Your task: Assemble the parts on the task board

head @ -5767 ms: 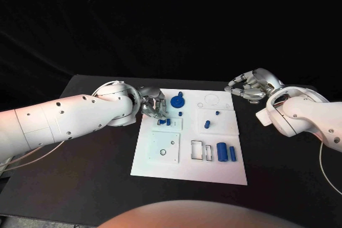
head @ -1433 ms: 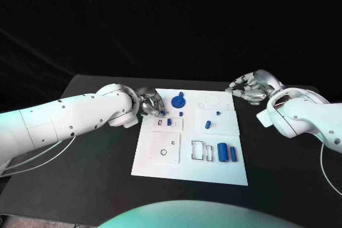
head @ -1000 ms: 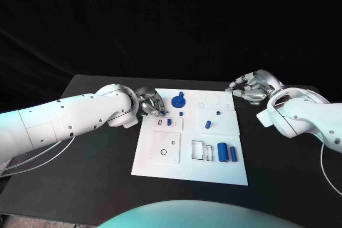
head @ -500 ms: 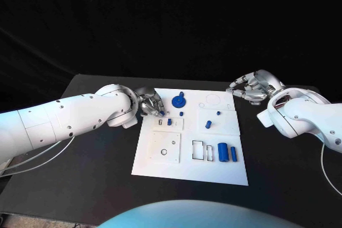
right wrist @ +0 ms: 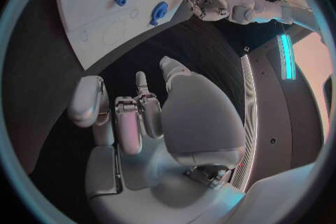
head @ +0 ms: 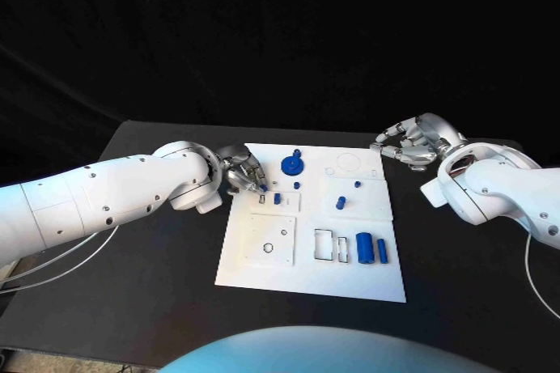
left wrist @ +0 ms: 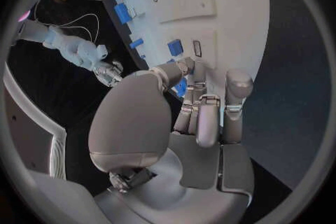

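My left hand (head: pixel 242 175) sits at the left edge of the board (head: pixel 280 276), near its far end; its fingers (left wrist: pixel 199 117) are curled in close together, tips down toward the board; a bit of blue shows just under the fingertips in the left wrist view, but I cannot tell whether I pinch it or merely hover over it. Just beside those fingertips, on a small raised plate (head: pixel 280 200), stands one small blue piece, beside an empty slot; beyond them, toward the far end, lies a round blue part (head: pixel 292 164), with a tiny blue bit (head: pixel 296 184) between it and the plate.

My right hand (head: pixel 411 145) hangs past the board's far right corner, over the black table (head: pixel 152 260), apart from the board; its fingers (right wrist: pixel 133 117) are bent inward on nothing.

Toward the right side of the board lies a short blue peg (head: pixel 340 201), tilted; nearer me two blue bars (head: pixel 371 247) stand side by side, next to two narrow slots (head: pixel 332 247); left of those is a square plate (head: pixel 271 241) with a small ring marked on it.
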You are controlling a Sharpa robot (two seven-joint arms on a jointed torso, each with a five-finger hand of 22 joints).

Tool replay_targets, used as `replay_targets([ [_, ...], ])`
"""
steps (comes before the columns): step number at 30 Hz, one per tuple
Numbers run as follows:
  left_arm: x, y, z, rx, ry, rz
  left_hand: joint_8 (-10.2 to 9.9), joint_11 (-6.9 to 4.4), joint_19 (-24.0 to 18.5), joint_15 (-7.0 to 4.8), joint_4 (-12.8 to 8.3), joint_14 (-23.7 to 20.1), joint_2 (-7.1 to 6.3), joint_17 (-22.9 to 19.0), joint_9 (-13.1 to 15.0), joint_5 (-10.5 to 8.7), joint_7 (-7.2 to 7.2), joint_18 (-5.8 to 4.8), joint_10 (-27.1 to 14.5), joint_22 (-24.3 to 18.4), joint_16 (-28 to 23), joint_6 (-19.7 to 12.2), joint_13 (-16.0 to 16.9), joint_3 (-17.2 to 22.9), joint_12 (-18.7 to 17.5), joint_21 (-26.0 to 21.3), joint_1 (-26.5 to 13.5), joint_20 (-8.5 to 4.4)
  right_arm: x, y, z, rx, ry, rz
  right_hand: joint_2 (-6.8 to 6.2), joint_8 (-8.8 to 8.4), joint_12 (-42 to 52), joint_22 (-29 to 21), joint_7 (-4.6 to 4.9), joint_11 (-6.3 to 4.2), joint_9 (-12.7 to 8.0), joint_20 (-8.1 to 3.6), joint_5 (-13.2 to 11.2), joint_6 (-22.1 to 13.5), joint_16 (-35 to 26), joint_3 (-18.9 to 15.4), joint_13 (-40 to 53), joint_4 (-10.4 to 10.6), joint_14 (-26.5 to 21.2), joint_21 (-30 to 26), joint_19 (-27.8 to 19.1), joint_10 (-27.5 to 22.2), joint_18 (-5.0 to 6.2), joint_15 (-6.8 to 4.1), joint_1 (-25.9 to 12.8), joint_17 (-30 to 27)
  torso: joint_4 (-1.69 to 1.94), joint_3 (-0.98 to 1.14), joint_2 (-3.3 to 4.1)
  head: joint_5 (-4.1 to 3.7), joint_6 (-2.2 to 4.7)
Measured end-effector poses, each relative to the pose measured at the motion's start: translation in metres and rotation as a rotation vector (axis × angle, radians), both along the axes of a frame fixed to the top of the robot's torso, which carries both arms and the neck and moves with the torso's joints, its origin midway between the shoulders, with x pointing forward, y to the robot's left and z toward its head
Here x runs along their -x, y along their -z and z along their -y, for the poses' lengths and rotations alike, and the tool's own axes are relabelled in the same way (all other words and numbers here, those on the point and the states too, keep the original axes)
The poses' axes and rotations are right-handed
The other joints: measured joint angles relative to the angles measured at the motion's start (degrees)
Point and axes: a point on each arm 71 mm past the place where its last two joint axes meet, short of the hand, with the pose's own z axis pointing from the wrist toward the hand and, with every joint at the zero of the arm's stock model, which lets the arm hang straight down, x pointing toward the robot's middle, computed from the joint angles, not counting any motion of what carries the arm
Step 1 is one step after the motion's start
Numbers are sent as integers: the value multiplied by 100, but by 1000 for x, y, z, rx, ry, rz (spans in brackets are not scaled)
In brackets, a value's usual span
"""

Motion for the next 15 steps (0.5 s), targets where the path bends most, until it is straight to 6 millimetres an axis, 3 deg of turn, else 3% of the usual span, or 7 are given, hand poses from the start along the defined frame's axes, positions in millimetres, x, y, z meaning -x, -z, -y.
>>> replay_targets([
  [15,5,4,-4,38,-16,-50,-233,102,-19,42,-113,0,67,-1,0,42,0,0,169,0,-73,0,-297,223,-720,-23,-24,19,0,1,0,1,1,-2,0,0,0,0,0,0,-1,0,0,0,0,0,-1,0,0,0,0,0,0,0,0,0,1,-1,-1,12,-1],
])
